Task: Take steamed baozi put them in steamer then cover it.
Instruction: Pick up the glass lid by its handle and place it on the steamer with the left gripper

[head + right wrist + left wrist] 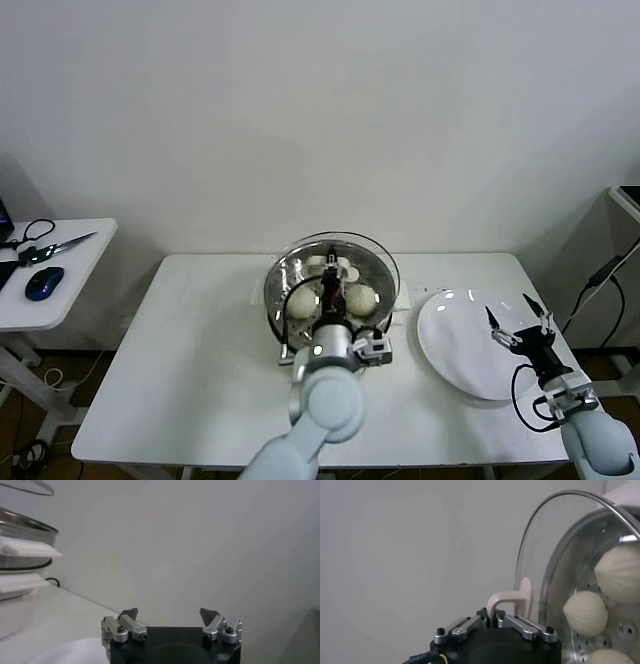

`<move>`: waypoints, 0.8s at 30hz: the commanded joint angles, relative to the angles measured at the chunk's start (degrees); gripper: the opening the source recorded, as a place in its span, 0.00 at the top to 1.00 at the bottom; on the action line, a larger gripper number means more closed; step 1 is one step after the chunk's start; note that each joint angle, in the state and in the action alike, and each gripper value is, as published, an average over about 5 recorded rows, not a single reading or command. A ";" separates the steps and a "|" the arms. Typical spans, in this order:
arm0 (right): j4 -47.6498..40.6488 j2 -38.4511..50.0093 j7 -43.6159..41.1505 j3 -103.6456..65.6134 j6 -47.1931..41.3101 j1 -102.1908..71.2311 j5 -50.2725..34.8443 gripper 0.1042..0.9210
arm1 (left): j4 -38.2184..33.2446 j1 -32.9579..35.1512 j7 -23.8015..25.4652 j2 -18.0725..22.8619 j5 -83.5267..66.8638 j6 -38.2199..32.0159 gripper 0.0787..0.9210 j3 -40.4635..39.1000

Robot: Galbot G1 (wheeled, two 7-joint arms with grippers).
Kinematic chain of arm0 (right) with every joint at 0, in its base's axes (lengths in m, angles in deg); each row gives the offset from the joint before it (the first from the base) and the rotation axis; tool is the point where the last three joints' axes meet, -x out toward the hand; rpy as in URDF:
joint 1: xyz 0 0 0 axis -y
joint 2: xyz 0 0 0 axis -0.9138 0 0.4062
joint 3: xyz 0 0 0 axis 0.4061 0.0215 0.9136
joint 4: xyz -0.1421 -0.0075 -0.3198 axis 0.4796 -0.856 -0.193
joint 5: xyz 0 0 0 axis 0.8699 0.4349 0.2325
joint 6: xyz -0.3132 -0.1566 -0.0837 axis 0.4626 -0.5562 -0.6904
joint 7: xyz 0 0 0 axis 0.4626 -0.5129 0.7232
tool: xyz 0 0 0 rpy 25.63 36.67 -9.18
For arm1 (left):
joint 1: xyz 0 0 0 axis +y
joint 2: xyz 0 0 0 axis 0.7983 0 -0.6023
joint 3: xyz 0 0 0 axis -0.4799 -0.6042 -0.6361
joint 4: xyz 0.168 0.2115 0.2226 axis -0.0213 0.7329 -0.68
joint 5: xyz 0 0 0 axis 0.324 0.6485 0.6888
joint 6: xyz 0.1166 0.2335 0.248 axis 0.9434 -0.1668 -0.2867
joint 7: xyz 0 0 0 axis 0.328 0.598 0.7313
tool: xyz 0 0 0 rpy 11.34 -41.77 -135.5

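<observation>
The steamer stands at the table's back middle, a steel pot on a cream-white base; it also shows in the left wrist view and the right wrist view. Several cream-white baozi lie on its perforated tray; the left wrist view shows them through the glass. The clear glass cover is held tilted just above the pot. My left gripper is shut on the cover's cream-white handle. My right gripper is open and empty over the white plate.
The white table carries the empty plate at the right. A white side table at the left holds a blue mouse and scissors. A dark cable hangs at the far right.
</observation>
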 commanded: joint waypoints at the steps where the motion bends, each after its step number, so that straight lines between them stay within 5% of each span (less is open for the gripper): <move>1: -0.36 -0.12 -0.15 -0.39 0.24 -0.04 0.24 0.12 | 7.28 -1.34 -1.09 4.28 2.10 2.73 0.91 -1.13; 24: -1.05 -0.38 -0.76 -0.51 1.02 0.14 0.61 0.12 | 11.54 -1.75 -2.47 4.69 3.77 2.60 0.91 2.46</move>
